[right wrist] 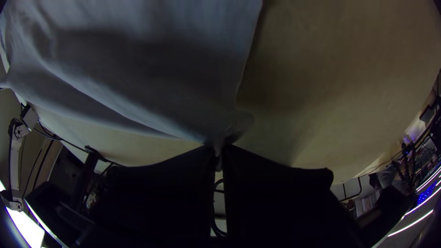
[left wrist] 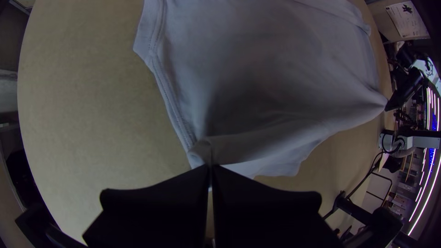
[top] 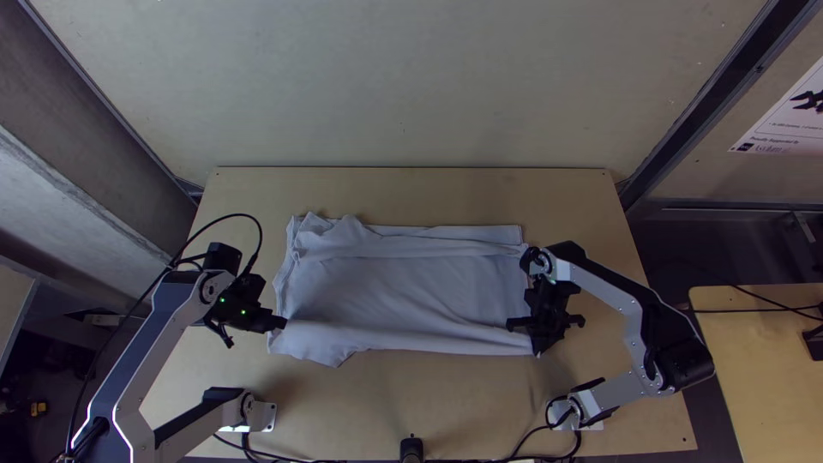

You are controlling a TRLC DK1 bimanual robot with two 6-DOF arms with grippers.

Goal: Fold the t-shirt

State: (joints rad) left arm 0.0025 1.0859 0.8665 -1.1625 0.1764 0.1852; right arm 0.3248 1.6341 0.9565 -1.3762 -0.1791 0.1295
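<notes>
Two black hands, each with wide flat fingers, are pinching a pale grey, soft knit t-shirt (top: 394,291) on the light wooden bench (top: 411,193). The shirt lies folded into a long, rumpled rectangle across the bench's middle, apart from its far and near edges. The left hand (top: 281,323) has its fingers pressed together on cloth at the shirt's left end, beside a stitched seam; the right hand (top: 537,348) grips the near right corner. Between them the cloth draws into a smooth, slanting crease, with a pointed flap of under-layer jutting below it. Along the far side runs a wrinkled band, crumpled at the far left corner.
</notes>
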